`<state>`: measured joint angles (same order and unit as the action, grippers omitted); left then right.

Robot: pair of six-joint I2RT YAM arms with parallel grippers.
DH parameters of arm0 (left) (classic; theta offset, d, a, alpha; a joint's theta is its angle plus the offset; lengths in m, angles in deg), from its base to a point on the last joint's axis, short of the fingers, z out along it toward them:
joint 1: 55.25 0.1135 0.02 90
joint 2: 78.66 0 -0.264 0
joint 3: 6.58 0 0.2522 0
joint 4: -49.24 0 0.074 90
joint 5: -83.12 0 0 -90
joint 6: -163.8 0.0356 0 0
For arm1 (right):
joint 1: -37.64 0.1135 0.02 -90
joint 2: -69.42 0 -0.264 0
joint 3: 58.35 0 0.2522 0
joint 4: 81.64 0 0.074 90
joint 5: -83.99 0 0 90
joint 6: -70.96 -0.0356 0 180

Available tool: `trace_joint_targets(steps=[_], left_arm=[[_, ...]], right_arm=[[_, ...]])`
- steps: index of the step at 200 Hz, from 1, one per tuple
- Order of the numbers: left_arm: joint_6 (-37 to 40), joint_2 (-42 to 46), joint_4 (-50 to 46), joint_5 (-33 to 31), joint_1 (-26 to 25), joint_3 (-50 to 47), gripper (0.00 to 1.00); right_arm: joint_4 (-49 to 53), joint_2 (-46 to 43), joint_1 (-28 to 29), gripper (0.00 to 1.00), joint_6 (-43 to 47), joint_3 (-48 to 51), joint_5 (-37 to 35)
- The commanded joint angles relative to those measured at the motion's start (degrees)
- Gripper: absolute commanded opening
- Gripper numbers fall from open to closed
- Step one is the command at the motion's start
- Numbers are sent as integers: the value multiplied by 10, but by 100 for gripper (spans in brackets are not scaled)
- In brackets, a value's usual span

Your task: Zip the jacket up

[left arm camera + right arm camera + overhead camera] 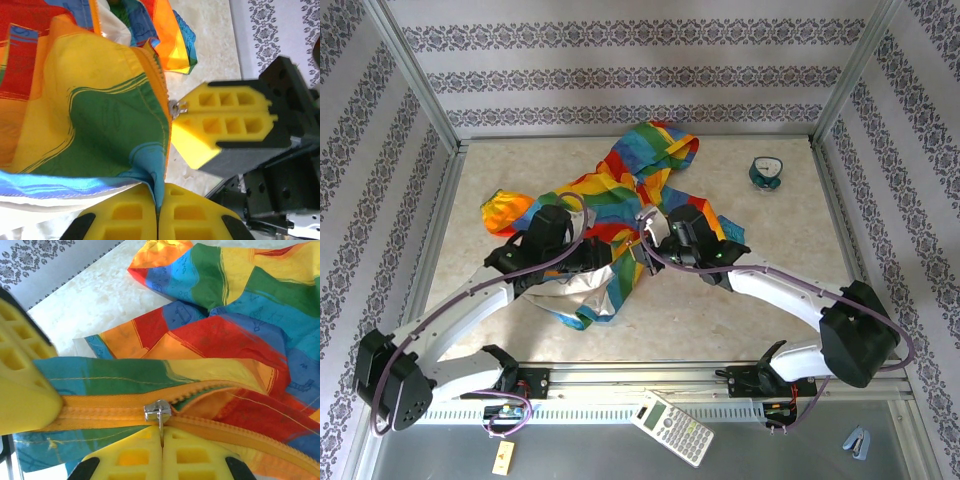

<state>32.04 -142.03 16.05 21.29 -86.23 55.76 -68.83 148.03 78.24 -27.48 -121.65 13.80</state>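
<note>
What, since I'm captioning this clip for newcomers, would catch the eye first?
The rainbow-striped jacket sprawls mid-table, by far the brightest thing. Both arms meet over its front: the left arm pinches the fabric at the zipper's bottom end in its yellow jaws, and the right arm has its jaws shut on the silver zipper pull. A calculator lies at the near edge, between the arm bases.

Left arm [470,300] and right arm [770,285] stretched forward, angled inward; left end effector [158,192] and right end effector [161,432] near each other, both clamped shut.
</note>
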Motion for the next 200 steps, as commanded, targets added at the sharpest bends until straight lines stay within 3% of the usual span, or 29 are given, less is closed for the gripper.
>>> trace_joint_targets(steps=[1, 95, 200], left_arm=[[50, 52, -96, -10, 8, 22, 0], [110, 110, -249, -33, 21, 68, 0], [158, 119, -344, -18, 102, 115, 0]], right_arm=[[21, 14, -27, 0, -4, -40, -53], [97, 89, -49, 0, 31, -144, -93], [140, 122, -112, 0, 62, -200, -129]])
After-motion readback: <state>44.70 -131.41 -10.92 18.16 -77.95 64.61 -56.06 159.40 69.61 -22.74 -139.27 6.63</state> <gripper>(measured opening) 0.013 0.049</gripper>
